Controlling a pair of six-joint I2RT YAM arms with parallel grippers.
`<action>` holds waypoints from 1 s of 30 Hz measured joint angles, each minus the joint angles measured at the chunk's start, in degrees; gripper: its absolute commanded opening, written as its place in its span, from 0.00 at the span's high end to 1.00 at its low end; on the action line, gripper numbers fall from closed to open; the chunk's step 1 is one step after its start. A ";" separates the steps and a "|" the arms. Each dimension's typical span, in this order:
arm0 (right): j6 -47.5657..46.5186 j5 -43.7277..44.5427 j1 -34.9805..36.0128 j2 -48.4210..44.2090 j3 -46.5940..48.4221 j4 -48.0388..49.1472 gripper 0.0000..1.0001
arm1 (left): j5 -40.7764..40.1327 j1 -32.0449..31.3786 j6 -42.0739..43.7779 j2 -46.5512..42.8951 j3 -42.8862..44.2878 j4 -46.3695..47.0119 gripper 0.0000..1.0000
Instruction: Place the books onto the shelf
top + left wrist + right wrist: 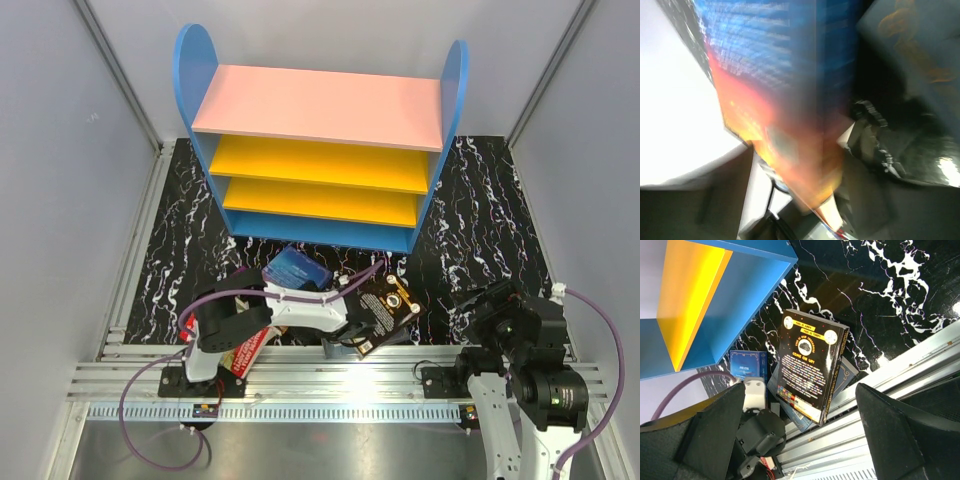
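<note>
The shelf (320, 105) stands at the back with its pink, yellow and blue boards bare. My left gripper (296, 288) is at the blue-orange book (298, 266), which stands tilted off the mat. That book (785, 100) fills the blurred left wrist view, and the fingers show dark on both sides of it. A black book (386, 310) (810, 367) with gold print leans on a dark blue book (846, 374). A red book (248, 353) lies under the left arm. My right gripper (805, 440) (495, 305) is open and empty, near the front right, short of the black book.
A black marbled mat (490, 225) covers the table. Aluminium rails (350, 385) run along the near edge. Pale walls close in both sides. The left arm's purple cable (350, 285) loops over the books.
</note>
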 measured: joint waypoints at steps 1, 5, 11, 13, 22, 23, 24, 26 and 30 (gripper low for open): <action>-0.02 -0.17 0.02 0.00 0.00 0.00 0.00 | 0.55 0.26 -0.72 -0.02 -0.57 -0.72 0.01; -0.81 -1.51 0.02 0.02 -0.26 -0.26 0.00 | 2.16 0.98 -3.23 -1.57 1.62 -2.58 0.01; -2.69 -7.34 0.02 6.38 -7.63 1.40 0.00 | 3.61 -0.94 -2.23 -4.39 22.14 -2.95 0.01; -3.39 -9.99 0.02 14.45 -12.63 5.01 0.00 | 3.91 -2.58 -1.11 -4.42 27.50 -1.92 0.01; -5.57 -17.73 0.02 37.68 -25.62 23.04 0.00 | 10.75 -3.23 0.42 -4.44 17.94 5.73 0.01; -5.57 -18.03 0.02 39.12 -26.43 25.05 0.00 | 11.47 -2.49 0.42 -4.52 15.91 6.82 0.01; -5.57 -18.36 0.02 40.65 -27.08 26.84 0.00 | 12.09 -1.70 0.44 -4.61 14.03 7.76 0.01; -5.49 -19.15 0.02 43.25 -28.46 30.38 0.00 | 13.22 -0.09 0.55 -5.01 11.28 9.57 0.01; -3.80 -20.59 0.07 43.19 -29.35 33.46 0.00 | 15.06 4.11 1.07 -8.04 7.32 13.94 0.01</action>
